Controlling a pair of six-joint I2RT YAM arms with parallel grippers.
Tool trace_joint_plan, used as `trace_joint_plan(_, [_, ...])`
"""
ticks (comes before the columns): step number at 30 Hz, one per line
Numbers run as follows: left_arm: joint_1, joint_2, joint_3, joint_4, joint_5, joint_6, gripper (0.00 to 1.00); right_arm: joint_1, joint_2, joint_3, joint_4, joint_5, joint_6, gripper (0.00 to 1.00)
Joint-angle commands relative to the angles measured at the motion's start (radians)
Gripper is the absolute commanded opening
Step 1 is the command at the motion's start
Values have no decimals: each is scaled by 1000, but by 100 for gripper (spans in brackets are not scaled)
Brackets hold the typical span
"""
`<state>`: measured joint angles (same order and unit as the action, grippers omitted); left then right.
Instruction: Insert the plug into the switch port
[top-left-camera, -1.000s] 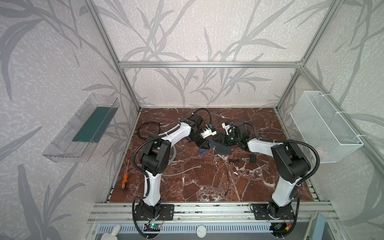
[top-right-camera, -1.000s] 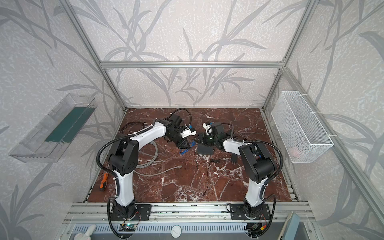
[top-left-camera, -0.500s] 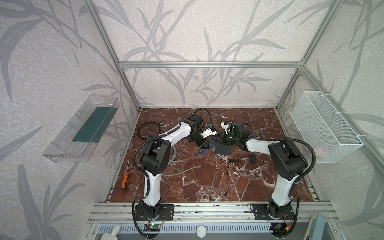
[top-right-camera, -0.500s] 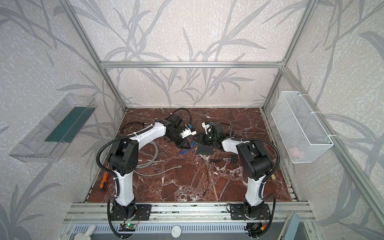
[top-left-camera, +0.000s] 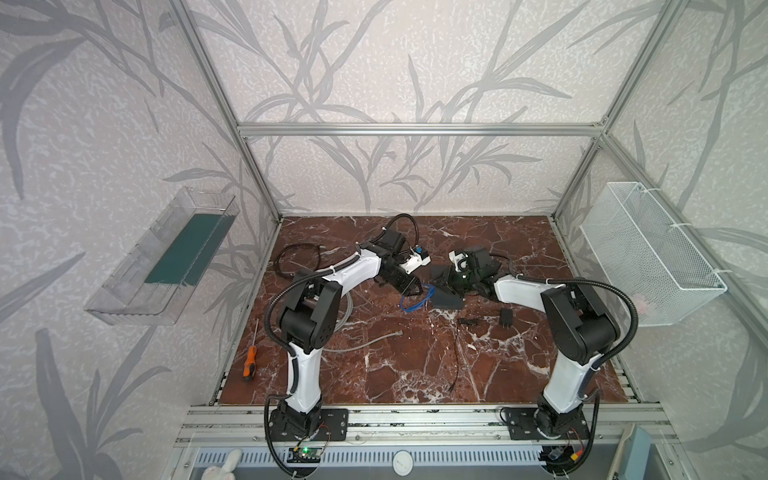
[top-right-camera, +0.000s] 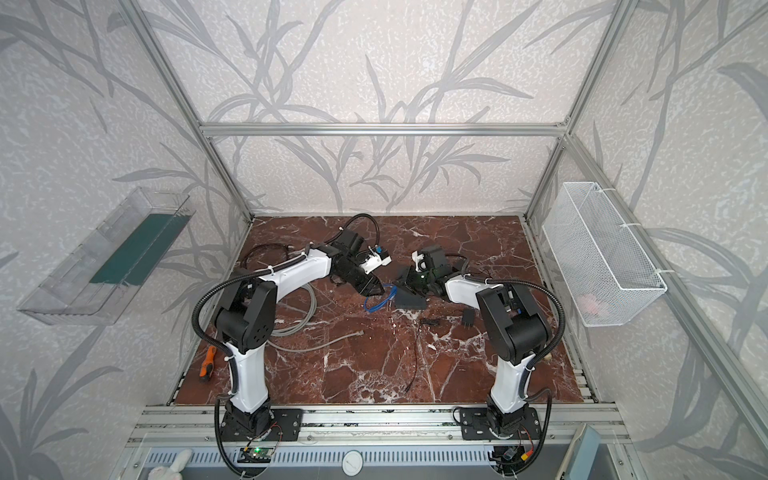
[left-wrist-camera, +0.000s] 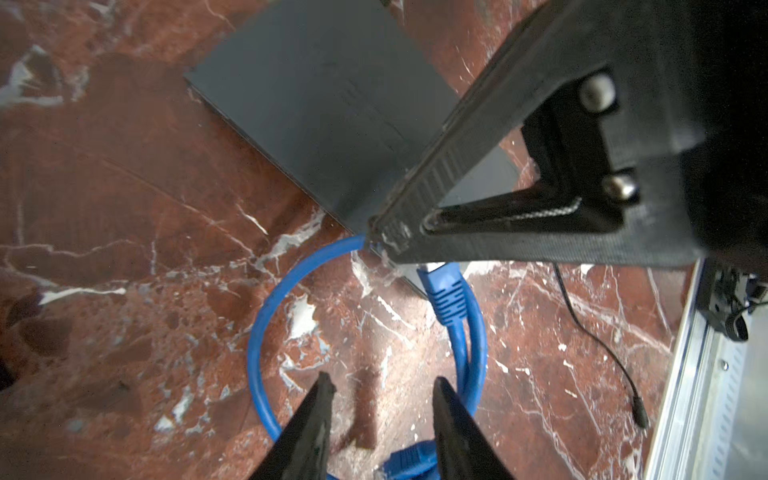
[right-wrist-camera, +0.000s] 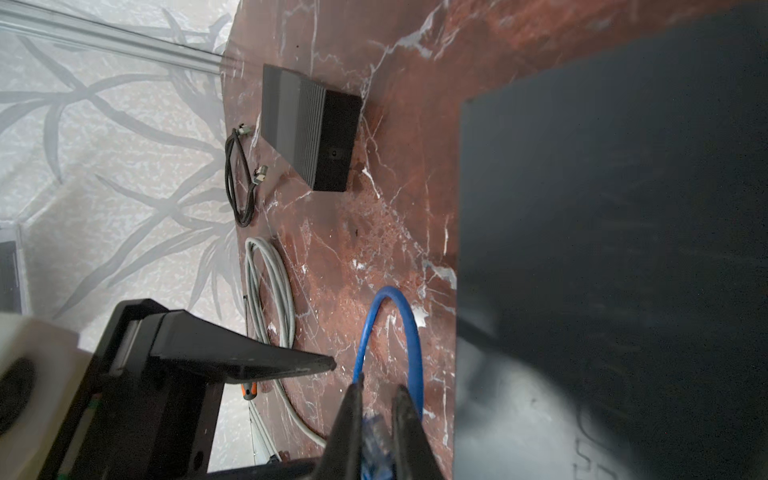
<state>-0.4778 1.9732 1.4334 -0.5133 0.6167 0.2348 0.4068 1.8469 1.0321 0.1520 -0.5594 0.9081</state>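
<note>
The switch (top-left-camera: 446, 300) (top-right-camera: 409, 300) is a flat dark grey box lying mid-table. A short blue cable (top-left-camera: 413, 305) (left-wrist-camera: 266, 316) loops on the marble beside it. My right gripper (right-wrist-camera: 379, 388) is shut on one blue plug (right-wrist-camera: 376, 436). In the left wrist view that plug (left-wrist-camera: 444, 291) sticks out under the right gripper (left-wrist-camera: 390, 241), close to the switch's (left-wrist-camera: 332, 104) near edge. The port itself is hidden. My left gripper (left-wrist-camera: 383, 383) is open over the cable loop, gripping nothing. The cable's other plug (left-wrist-camera: 411, 457) lies low between its fingers.
A second dark box with a ribbed top (right-wrist-camera: 311, 129) lies near a black cable coil (right-wrist-camera: 239, 183) and a grey cable (right-wrist-camera: 270, 291). A black adapter (top-left-camera: 506, 319), a thin black lead (top-left-camera: 457, 353) and an orange screwdriver (top-left-camera: 249, 363) lie around. A wire basket (top-left-camera: 648, 253) hangs on the right wall.
The right gripper has closed on the blue plug and edged down and slightly right. The left gripper has opened and let go.
</note>
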Motion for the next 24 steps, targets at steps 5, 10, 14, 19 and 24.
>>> trace_joint_plan(5, [-55,-113,-152,388,-21,-222,45,1,-13,64,-113,88,145,12])
trace_joint_plan(10, [-79,-72,-128,353,-32,-223,45,5,-9,100,-148,97,168,12])
trace_joint_plan(14, [-80,-57,-124,375,-62,-240,45,14,-11,127,-171,95,152,12])
trace_joint_plan(19, [-75,-35,-112,396,-111,-274,43,16,-14,128,-176,95,147,12])
trace_joint_plan(24, [-68,-23,-128,478,-130,-322,38,17,-15,121,-172,98,150,12])
